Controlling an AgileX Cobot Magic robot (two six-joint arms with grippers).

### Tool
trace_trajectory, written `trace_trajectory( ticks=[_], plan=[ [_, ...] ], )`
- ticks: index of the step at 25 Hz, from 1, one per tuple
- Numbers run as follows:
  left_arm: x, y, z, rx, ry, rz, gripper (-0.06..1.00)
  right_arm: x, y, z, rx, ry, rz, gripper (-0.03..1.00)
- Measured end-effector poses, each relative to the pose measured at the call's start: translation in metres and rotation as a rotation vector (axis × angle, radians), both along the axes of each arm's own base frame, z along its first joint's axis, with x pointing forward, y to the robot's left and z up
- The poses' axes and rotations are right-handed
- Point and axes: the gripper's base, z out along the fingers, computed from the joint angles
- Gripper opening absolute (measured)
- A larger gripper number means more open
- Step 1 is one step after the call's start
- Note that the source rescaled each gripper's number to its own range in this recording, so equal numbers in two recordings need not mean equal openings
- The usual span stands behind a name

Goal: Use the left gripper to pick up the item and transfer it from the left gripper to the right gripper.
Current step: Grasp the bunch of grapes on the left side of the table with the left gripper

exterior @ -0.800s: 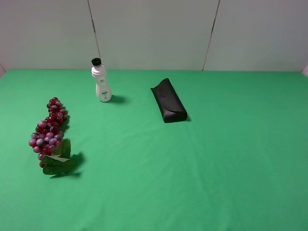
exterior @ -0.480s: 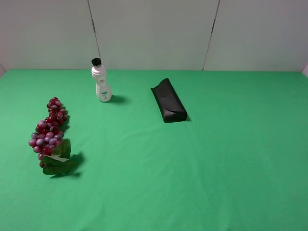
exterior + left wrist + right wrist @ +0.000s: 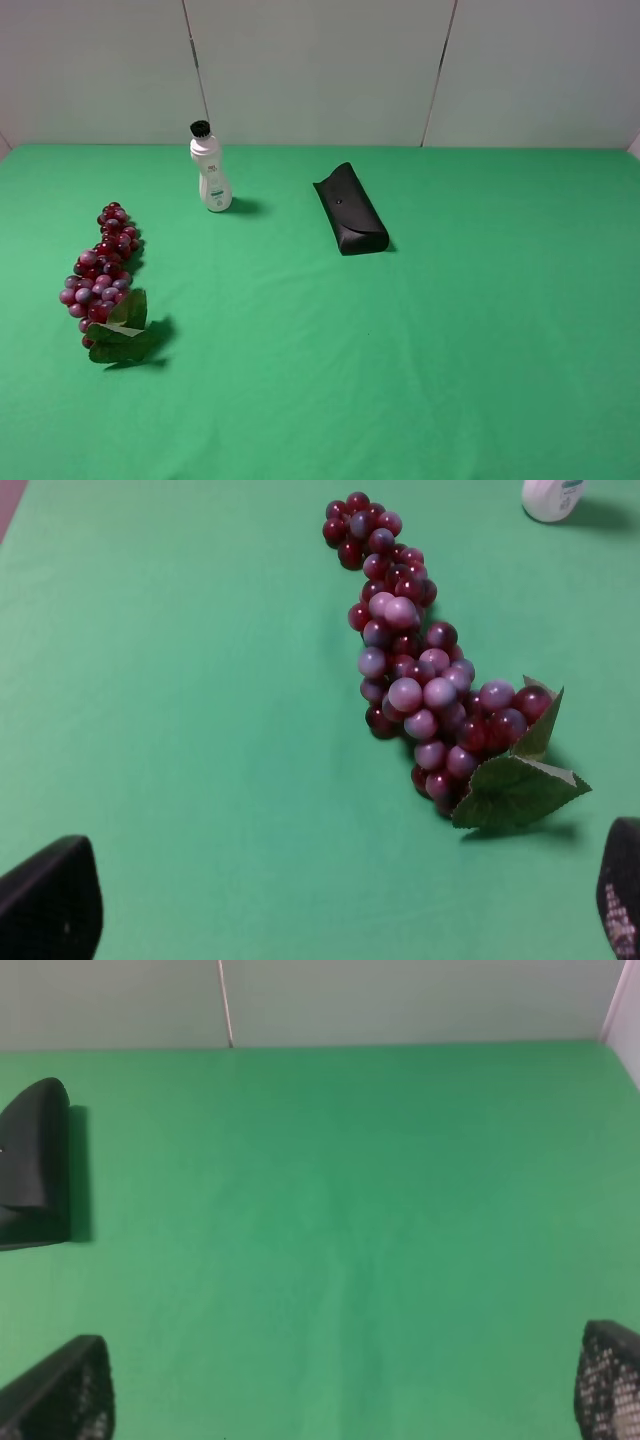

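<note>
Cloth (image 3: 450,340) of plain green covers the table and runs back to a pale panelled wall (image 3: 320,60), meeting it in one straight far edge. Bare green spreads wide across the middle, the near side and all of the right. The grape bunch (image 3: 103,275) lies flat on the left side, close to that edge of the high view and well apart from the white bottle (image 3: 210,170) standing upright behind it and the black case (image 3: 350,222) lying further right. Its long axis runs near to far, leaning slightly: the narrow tip points toward the wall (left of the bottle), and the green leaves (image 3: 122,335) sit at the near end. The left gripper (image 3: 336,905) hangs above the cloth with jaws spread wide and nothing between them, the leaf end of the bunch nearest it. The right gripper (image 3: 336,1388) is likewise wide apart and holds nothing, over bare green with the case off to one side.
</note>
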Motion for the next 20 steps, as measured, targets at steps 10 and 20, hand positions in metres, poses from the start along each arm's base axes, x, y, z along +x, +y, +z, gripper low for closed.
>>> trace_trajectory(
  ticks=[10,20],
  plan=[
    [0.007,0.001,0.012,-0.049,0.034,0.025,1.0,0.0,0.0,0.0,0.0,0.0,0.0,1.0],
    [0.072,0.005,0.021,-0.126,0.343,0.045,1.0,0.0,0.0,0.0,0.0,0.0,0.0,1.0]
  ],
)
